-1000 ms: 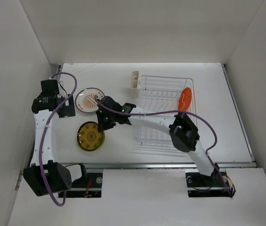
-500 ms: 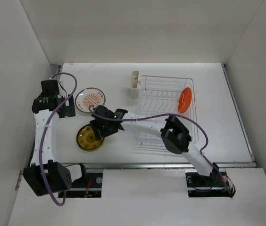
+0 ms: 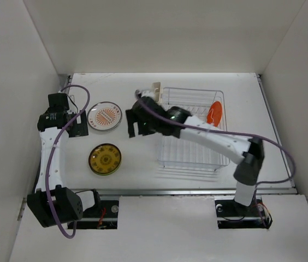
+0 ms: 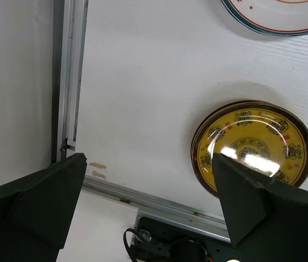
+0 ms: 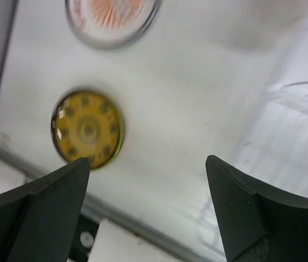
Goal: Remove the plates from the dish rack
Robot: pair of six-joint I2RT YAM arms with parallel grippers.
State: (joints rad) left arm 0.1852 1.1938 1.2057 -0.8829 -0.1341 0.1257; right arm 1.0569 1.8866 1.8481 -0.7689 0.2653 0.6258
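The wire dish rack stands right of centre with one orange plate upright in its right side. Left of it, two plates lie flat on the table: a yellow patterned plate with a green edge under it, and a white plate with an orange centre. My right gripper hangs open and empty between the white plate and the rack's left side. My left gripper is open and empty just left of the white plate.
A small cream cup hangs at the rack's far left corner. White walls close in the table on three sides. A metal rail runs along the near edge. The right arm stretches across the front half of the rack.
My right gripper opened as it moved away from the yellow plate, up and to the right toward the rack. The yellow plate stays on the table. The left arm has not moved.
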